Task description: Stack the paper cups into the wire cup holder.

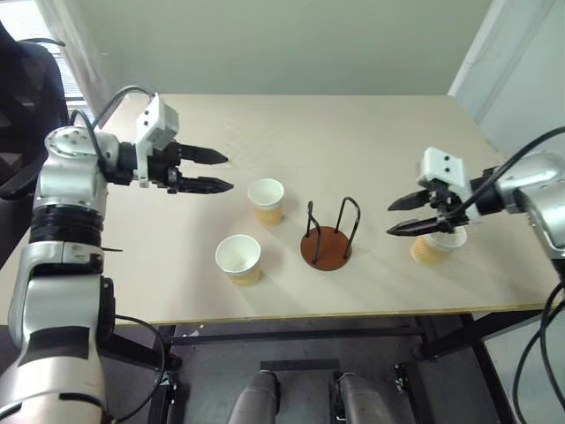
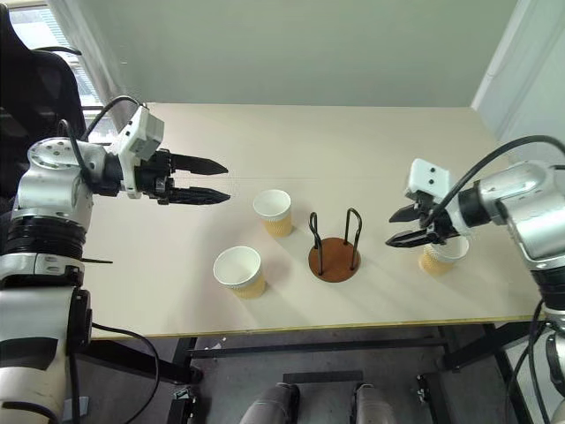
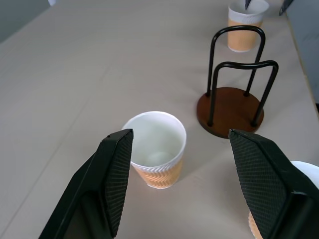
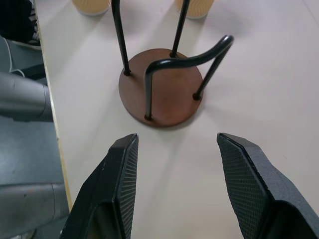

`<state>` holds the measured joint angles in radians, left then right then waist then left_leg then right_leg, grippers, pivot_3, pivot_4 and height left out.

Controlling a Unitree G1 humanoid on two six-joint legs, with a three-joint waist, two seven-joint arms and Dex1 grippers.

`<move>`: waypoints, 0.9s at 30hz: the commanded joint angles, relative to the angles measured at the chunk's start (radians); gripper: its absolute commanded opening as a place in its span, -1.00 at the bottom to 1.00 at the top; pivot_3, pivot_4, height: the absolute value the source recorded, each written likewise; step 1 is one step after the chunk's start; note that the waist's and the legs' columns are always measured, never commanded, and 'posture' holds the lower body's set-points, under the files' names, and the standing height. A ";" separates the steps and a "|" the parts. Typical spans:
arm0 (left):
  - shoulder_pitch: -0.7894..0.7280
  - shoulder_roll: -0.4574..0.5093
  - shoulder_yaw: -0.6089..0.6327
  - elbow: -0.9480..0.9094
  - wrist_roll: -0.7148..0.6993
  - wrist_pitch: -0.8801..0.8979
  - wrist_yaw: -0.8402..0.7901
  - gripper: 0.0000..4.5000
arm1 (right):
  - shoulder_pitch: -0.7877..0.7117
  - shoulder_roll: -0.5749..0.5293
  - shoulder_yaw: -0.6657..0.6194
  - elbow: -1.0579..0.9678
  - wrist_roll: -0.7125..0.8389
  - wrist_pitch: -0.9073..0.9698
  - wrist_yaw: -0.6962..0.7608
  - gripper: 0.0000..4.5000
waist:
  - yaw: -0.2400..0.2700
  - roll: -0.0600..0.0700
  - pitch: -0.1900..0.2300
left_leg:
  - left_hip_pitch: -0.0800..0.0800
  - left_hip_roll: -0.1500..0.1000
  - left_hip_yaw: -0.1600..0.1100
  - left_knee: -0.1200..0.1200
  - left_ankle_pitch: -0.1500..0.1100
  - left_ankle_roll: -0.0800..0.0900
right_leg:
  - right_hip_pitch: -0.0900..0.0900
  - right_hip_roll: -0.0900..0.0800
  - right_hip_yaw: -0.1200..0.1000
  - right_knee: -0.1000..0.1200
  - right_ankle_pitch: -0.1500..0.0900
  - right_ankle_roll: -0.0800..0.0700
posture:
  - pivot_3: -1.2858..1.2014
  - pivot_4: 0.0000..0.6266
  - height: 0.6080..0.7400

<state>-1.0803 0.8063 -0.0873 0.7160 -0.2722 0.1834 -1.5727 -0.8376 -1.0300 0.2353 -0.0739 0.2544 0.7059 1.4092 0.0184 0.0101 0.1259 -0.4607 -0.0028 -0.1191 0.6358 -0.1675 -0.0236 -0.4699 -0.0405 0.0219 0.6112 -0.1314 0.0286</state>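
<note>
Pale table (image 1: 371, 150) bears three paper cups (image 1: 266, 200), light and easily crushed; best pinched gently at the rim. Both grippers, left (image 1: 221, 172) and right (image 1: 395, 216), gape empty beside the wire holder (image 1: 327, 237).

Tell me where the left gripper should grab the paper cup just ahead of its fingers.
Probably the cup by its upper wall, just under the rim, with the open left gripper coming in from the side. It stands upright, mouth up, apart from the wire cup holder, and tapers downward, so a higher hold should slip less.
</note>
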 commanded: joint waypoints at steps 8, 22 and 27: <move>-0.049 0.043 -0.159 -0.083 -0.155 -0.017 -0.042 0.46 | 0.079 -0.191 -0.009 -0.022 -0.105 -0.251 0.110 0.10 | 0.003 0.000 0.000 | 0.000 0.000 0.000 0.001 -0.001 0.001 | 0.001 0.000 0.000 0.000 -0.001 0.003 | 0.03 -0.52 1.00; -0.053 0.046 -0.154 -0.075 -0.161 -0.027 -0.042 0.46 | 0.145 -0.163 0.038 0.158 -0.314 -0.534 0.094 0.10 | 0.002 0.000 0.000 | 0.001 0.000 0.001 0.006 -0.002 0.004 | 0.004 0.000 0.002 0.000 0.000 0.009 | 0.03 -0.52 1.00; -0.049 0.049 -0.148 -0.085 -0.160 -0.023 -0.042 0.46 | 0.140 -0.125 0.066 0.197 -0.374 -0.605 0.081 0.03 | 0.002 0.000 0.000 | 0.001 0.000 0.001 0.006 -0.002 0.005 | 0.004 0.000 0.002 -0.001 0.000 0.010 | 0.03 -0.52 1.00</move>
<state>-1.1160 0.8410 -0.2692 0.6623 -0.4116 0.1675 -1.5778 -0.6812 -1.1557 0.2979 0.1229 -0.0998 0.1291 1.5013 0.0204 0.0098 0.1257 -0.4595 -0.0032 -0.1180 0.6422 -0.1702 -0.0186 -0.4651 -0.0406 0.0243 0.6102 -0.1310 0.0383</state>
